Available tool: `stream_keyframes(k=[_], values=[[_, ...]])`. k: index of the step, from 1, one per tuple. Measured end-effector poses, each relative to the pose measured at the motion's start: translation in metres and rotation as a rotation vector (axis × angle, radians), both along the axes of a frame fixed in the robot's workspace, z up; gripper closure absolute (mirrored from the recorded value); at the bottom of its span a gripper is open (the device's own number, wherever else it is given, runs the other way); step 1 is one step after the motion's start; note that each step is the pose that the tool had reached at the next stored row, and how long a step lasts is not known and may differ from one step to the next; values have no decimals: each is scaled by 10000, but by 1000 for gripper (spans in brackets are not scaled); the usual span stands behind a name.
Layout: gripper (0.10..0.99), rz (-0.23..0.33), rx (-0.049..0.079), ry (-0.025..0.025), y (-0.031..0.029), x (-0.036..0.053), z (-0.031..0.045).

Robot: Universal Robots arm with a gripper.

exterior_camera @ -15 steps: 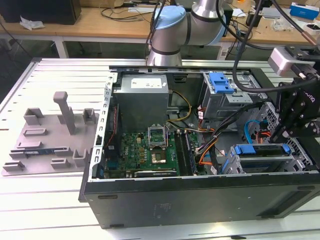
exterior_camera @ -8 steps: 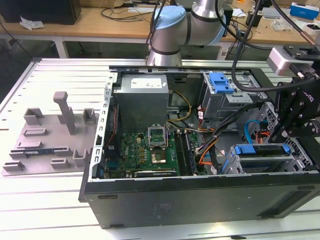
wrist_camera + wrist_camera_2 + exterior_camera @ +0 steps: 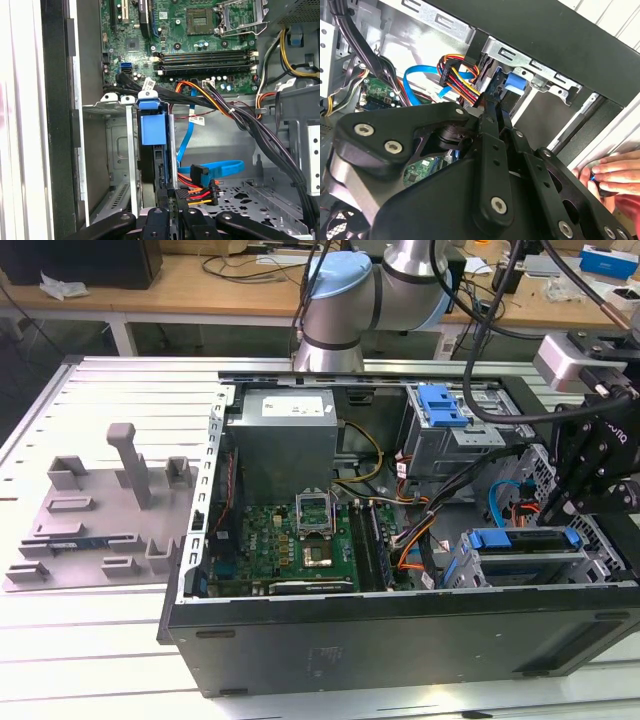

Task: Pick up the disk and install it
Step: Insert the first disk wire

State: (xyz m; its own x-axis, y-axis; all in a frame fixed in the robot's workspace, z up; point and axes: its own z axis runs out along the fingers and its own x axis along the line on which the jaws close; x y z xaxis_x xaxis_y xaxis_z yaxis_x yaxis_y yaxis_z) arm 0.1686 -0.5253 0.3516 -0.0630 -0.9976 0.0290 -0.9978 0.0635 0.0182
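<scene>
The jaws look drawn close together on the near edge of the flat silver hard disk in its blue plastic bracket [image 3: 152, 127], so I judge they are gripping it, though the contact itself is half hidden behind the black linkage. The disk stands on edge, dropped into the grey metal drive cage [image 3: 117, 145] at the corner of the open black computer case [image 3: 400, 640]. In the exterior view the disk [image 3: 525, 538] sits low in that cage on the exterior view's right, with the blue bracket uppermost.

Just beside the disk, a flat blue data cable [image 3: 220, 169] and a bundle of orange, red and yellow power wires [image 3: 200, 190] lie on the cage floor. Their plugs appear loose rather than joined to the disk. Further in lies the green motherboard [image 3: 290, 535]. A person's hand [image 3: 612, 177] rests outside the case wall, near the cage.

The case sits on a white slatted table [image 3: 90, 640], with a grey plastic fixture [image 3: 100, 510] well apart on the exterior view's left.

By my reckoning the pick-up is done and the disk is largely in its bay. The jaws have not let go, and I cannot tell whether it is fully seated.
</scene>
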Motion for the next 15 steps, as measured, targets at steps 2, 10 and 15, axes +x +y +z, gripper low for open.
stream_keyframes(k=[2,10,15], values=[[918,11,0,0,-1,0,0],[918,62,0,0,-3,0,-1],[918,73,0,0,-14,0,-1]])
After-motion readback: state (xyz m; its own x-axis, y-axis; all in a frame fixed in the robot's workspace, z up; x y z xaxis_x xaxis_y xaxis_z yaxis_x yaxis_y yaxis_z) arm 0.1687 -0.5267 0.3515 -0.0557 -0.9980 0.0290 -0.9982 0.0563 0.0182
